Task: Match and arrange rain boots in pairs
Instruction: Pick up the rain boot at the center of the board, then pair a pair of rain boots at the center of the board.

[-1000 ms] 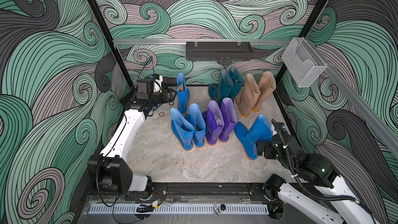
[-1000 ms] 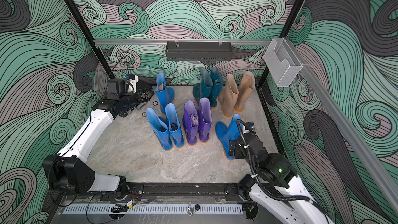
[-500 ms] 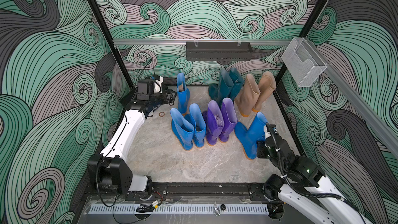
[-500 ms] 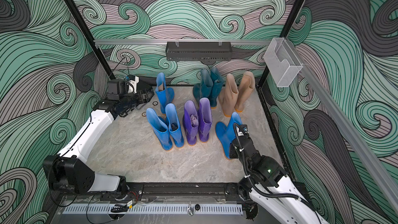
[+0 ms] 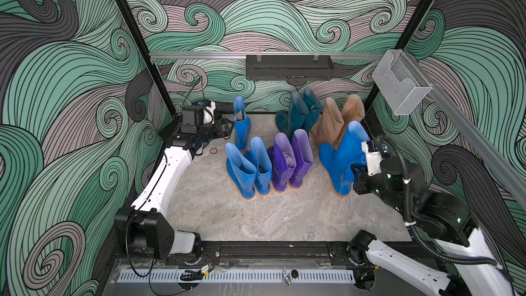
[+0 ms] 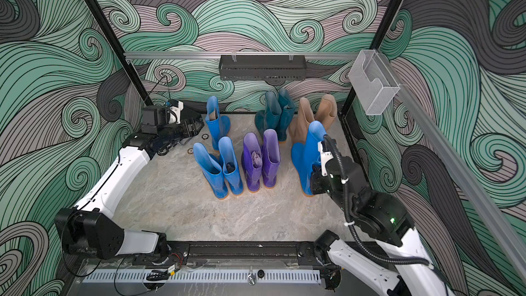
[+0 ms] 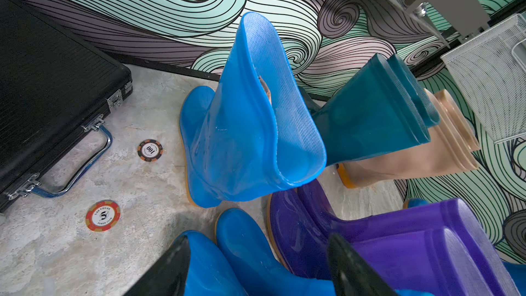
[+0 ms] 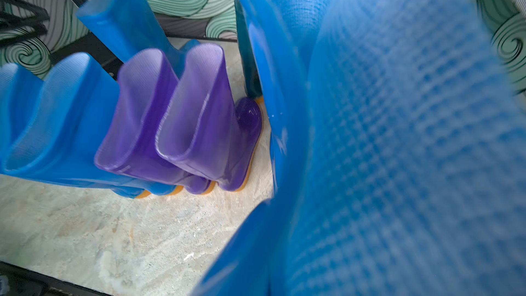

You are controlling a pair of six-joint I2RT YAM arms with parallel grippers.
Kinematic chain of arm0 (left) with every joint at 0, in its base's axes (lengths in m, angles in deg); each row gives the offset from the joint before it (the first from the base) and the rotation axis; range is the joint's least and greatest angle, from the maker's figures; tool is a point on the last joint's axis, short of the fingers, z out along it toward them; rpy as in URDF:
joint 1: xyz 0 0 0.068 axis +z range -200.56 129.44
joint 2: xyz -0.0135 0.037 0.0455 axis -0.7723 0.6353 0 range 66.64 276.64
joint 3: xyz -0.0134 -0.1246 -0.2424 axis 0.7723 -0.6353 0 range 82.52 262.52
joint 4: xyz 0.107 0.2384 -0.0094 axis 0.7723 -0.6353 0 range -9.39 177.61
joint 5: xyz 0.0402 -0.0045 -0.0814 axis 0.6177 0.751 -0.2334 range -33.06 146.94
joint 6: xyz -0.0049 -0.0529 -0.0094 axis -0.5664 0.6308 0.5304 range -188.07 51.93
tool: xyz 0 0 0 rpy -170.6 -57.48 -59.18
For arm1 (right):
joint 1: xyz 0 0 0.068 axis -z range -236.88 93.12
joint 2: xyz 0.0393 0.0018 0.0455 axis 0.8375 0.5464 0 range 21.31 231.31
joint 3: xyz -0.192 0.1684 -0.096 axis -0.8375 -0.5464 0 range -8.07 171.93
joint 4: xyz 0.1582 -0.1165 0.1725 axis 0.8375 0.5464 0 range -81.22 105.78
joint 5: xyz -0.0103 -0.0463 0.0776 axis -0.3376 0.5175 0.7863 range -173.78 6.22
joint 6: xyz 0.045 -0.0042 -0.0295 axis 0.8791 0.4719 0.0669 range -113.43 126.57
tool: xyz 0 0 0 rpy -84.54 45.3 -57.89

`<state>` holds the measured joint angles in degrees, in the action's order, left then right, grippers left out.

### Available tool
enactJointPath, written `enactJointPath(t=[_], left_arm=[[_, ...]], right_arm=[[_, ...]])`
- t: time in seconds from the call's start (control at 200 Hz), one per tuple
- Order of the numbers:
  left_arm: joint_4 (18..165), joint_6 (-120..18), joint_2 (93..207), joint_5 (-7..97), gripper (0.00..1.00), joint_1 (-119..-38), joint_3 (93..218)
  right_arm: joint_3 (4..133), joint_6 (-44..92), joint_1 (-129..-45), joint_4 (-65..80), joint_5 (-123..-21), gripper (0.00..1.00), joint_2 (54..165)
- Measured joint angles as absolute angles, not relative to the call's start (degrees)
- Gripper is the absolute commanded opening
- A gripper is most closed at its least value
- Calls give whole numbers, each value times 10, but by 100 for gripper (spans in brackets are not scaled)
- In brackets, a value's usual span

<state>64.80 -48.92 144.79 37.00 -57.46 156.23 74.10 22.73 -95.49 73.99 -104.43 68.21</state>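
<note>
My right gripper (image 5: 357, 170) is shut on the shaft of a bright blue rain boot (image 5: 341, 160) at the right; this boot (image 8: 398, 138) fills the right wrist view and hides the jaws. My left gripper (image 5: 227, 129) stands open beside a lone blue boot (image 5: 241, 126) at the back left, holding nothing; the left gripper (image 7: 259, 274) looks at that boot (image 7: 250, 126). A blue pair (image 5: 250, 169) and a purple pair (image 5: 291, 160) stand side by side mid-table. A dark teal pair (image 5: 299, 112) and a beige pair (image 5: 336, 121) stand behind them.
A flat black case (image 7: 42, 95) with a metal handle lies by the back left corner, with two poker chips (image 7: 150, 150) (image 7: 102, 215) beside it. On the back wall hangs a black shelf (image 5: 289, 66). A wire-mesh holder (image 5: 401, 84) sticks out from the right rail.
My right gripper has gone from open to shut on the right-hand blue boot's shaft, and that boot has shifted up and slightly right. The left arm has not moved.
</note>
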Motion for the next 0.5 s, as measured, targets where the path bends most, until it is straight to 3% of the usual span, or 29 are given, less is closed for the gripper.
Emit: enactJointPath(t=[0.5], left_arm=[[649, -478, 1436, 370, 77, -575, 1562]], right_arm=[[1104, 63, -955, 752, -1041, 0, 916]])
